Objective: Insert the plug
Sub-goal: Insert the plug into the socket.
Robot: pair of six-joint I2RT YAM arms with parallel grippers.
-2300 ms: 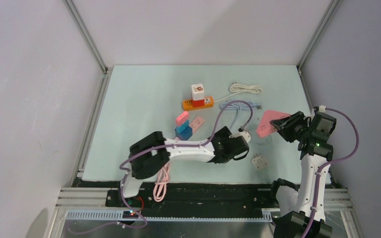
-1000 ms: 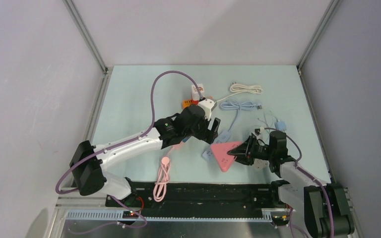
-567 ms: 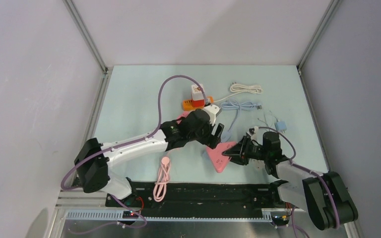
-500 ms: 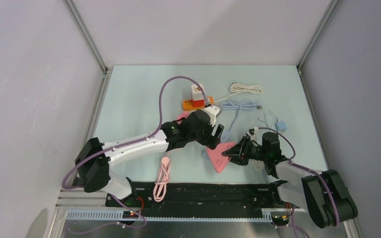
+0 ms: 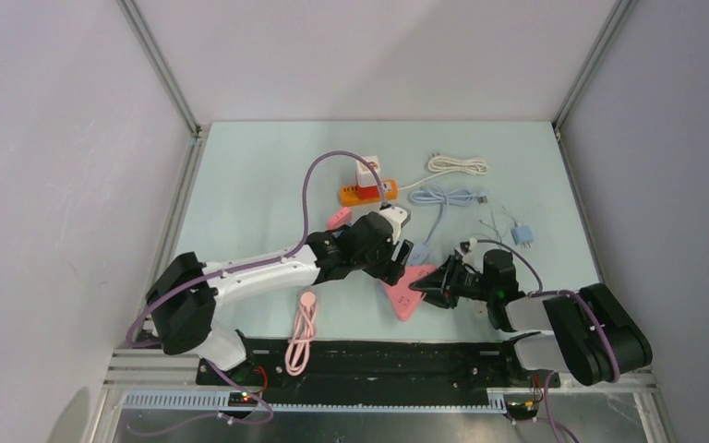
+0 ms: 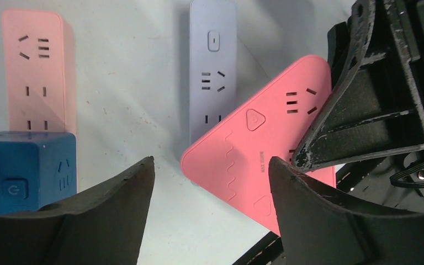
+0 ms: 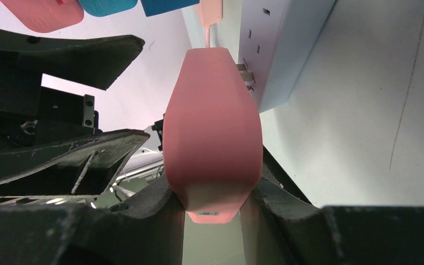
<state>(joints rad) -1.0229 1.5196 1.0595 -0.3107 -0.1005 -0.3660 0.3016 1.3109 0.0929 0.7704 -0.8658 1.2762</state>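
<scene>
The pink strip [image 7: 212, 149] sits between right fingers [image 7: 298, 221] (clamped).

I see the pink triangular power strip [image 6: 254, 149] face up, one edge in the right end effector [image 7: 212, 185], overlapping the lavender strip [image 6: 212, 72].

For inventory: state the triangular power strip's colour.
The triangular power strip is pink, clearest in the left wrist view.

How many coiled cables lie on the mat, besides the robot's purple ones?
3: white cable at the back, light blue cable just nearer, pink cable at the near edge. More may be hidden.
</scene>
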